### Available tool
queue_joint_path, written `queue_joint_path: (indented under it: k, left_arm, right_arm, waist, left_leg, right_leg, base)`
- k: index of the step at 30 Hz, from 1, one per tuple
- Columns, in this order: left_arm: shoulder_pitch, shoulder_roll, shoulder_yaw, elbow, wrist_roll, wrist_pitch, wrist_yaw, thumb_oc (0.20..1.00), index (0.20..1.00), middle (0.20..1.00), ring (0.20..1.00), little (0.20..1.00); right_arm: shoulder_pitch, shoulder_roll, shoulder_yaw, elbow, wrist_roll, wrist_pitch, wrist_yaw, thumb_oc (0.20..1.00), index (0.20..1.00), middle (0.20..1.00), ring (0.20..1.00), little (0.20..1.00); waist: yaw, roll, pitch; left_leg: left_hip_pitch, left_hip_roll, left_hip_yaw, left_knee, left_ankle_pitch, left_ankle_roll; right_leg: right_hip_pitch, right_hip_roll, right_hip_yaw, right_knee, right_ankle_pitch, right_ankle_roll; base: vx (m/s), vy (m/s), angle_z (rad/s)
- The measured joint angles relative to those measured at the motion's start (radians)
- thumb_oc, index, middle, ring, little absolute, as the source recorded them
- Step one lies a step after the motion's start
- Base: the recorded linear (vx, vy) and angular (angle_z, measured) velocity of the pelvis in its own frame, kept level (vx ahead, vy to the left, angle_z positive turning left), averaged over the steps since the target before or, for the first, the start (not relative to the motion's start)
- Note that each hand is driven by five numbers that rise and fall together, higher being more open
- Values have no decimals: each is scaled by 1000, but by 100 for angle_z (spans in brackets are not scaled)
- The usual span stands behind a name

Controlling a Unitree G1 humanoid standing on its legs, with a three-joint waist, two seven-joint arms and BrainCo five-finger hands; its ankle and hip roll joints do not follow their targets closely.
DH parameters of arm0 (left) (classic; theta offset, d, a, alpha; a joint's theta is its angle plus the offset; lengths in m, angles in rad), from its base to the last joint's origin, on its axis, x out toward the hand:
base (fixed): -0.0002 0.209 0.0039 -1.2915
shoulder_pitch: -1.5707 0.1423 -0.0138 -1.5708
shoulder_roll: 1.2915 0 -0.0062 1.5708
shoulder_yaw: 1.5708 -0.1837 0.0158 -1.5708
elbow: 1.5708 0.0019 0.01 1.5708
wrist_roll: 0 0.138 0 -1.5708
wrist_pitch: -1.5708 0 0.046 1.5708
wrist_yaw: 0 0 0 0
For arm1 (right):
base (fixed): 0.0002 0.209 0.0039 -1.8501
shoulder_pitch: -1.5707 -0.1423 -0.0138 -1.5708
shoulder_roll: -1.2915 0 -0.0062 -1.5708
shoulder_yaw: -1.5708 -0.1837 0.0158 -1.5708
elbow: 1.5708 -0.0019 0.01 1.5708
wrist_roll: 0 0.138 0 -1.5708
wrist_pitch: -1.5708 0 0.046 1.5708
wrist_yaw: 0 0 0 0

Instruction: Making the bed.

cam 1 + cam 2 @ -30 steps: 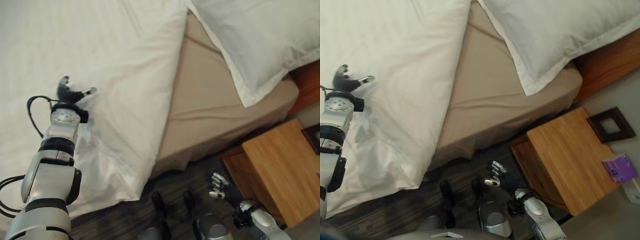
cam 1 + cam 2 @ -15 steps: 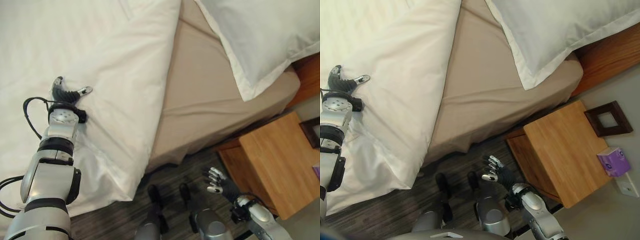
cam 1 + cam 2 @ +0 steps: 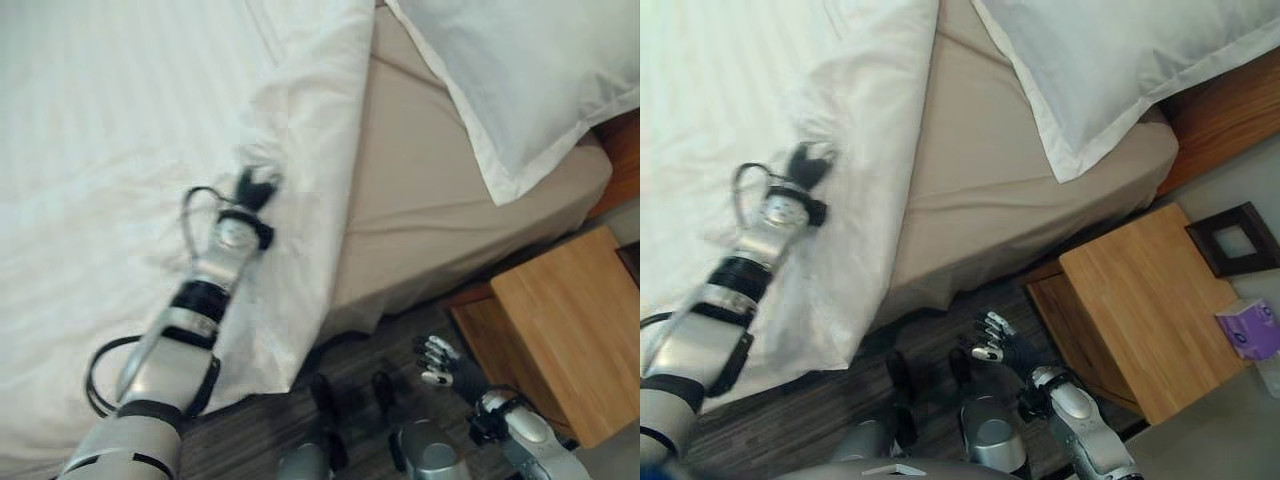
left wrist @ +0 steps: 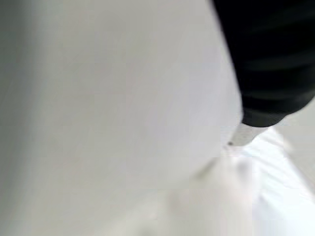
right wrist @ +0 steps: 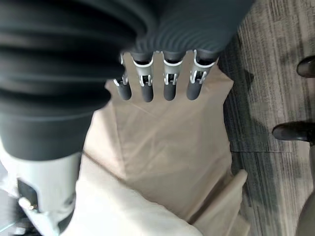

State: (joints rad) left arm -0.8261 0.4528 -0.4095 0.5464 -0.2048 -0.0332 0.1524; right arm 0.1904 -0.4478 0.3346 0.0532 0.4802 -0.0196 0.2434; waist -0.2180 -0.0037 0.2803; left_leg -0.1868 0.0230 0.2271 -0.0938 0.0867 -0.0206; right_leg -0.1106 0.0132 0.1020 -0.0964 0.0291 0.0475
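Duvet (image 3: 120, 150) under left hand (image 3: 252, 187)

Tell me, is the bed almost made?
Not yet. The pillow already lies at the head. The left hand is on the white duvet, near its edge. The tan sheet is still uncovered, so the duvet needs pulling up. The right hand hangs idle over the floor.

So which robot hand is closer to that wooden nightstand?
The right. The right robot hand hangs low over the floor just beside the nightstand, not touching it. The left robot hand is out on the white duvet, across the bed.
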Motion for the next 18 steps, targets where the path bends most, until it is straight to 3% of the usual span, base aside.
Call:
queue_joint_path:
  k: [4, 9, 10, 11, 18]
  left_arm:
    - [-3, -104, -132, -191, -105, -9, -32, 200, 200, 200, 200, 200]
    - [-4, -234, -209, -200, -188, -31, -50, 200, 200, 200, 200, 200]
    - [-1, -242, -220, -198, -198, -31, -50, 373, 373, 373, 373, 373]
    - [3, -254, -225, -193, -221, -31, -51, 1000, 1000, 1000, 1000, 1000]
    - [85, -269, -230, -119, -344, -44, -95, 1000, 1000, 1000, 1000, 1000]
  right_arm:
    - [-13, 6, -1, 0, 0, 5, -7, 1000, 1000, 1000, 1000, 1000]
    - [-23, 1, 8, 0, 1, 15, -18, 1000, 1000, 1000, 1000, 1000]
    - [-23, -1, 13, 0, 1, 16, -19, 1000, 1000, 1000, 1000, 1000]
    - [-22, -5, 19, 0, 2, 16, -20, 1000, 1000, 1000, 1000, 1000]
    - [-11, -6, 29, -2, 44, 24, -41, 1000, 1000, 1000, 1000, 1000]
  waist:
    - [-7, 8, -5]
    - [-46, 59, -36]
    - [-55, 64, -39]
    - [-59, 67, -41]
    - [-85, 72, -45]
  left_leg:
    - [19, -9, -2, 0, 1, 1]
    - [19, -10, 7, 0, -3, -3]
    - [19, -9, 9, 0, -3, -3]
    - [19, -8, 11, 0, -3, -3]
    - [34, -1, 57, 0, -7, -2]
  right_leg:
    - [20, -9, -3, 0, -1, 1]
    - [12, -12, 7, 0, 2, 2]
    - [12, -11, 8, 0, 2, 2]
    - [9, -10, 12, 0, 2, 2]
    - [6, -6, 67, 0, 9, 1]
  base:
    - [8, 3, 1]
    - [24, 14, -7]
    - [29, 17, -4]
    - [33, 19, -9]
    - [13, -3, -24]
